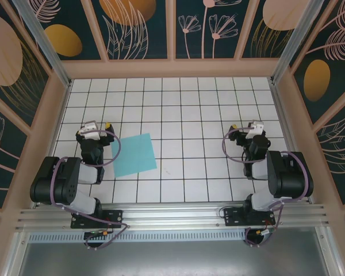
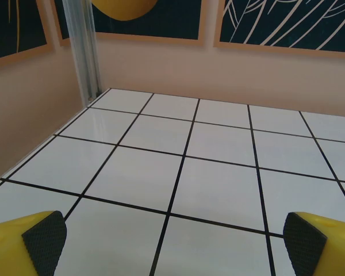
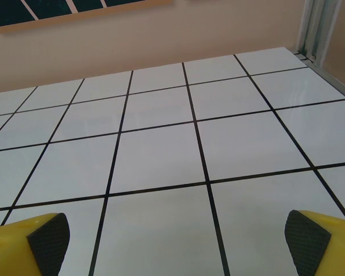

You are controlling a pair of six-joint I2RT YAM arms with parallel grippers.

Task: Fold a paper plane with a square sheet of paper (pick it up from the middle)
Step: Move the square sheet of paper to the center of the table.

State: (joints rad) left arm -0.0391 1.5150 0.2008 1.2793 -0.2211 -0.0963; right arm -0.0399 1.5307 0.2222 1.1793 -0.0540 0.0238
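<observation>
Cyan square sheet of paper [image 1: 134, 154] flat on white grid table [image 1: 190, 115] in top view, just beside left gripper [image 1: 98, 126]; right gripper [image 1: 245, 127] well apart.
Left wrist: yellow fingers [image 2: 43, 236] spread wide, nothing held, tiles plus wall ahead.
Right wrist: same deal, fingers [image 3: 49, 238] wide, holding nothing.

One square sheet of paper [image 1: 134, 154], light cyan, lies on the left part of the one white gridded table [image 1: 195, 109]. Two robot arms stand at the near edge, the left arm [image 1: 60, 181] and the right arm [image 1: 286, 175]. There are two grippers, the left gripper [image 1: 95, 127] and the right gripper [image 1: 246, 127]. Each has two yellow fingers [image 2: 6, 241], four altogether, and every finger carries one black pad [image 3: 49, 241], making four pads.
</observation>
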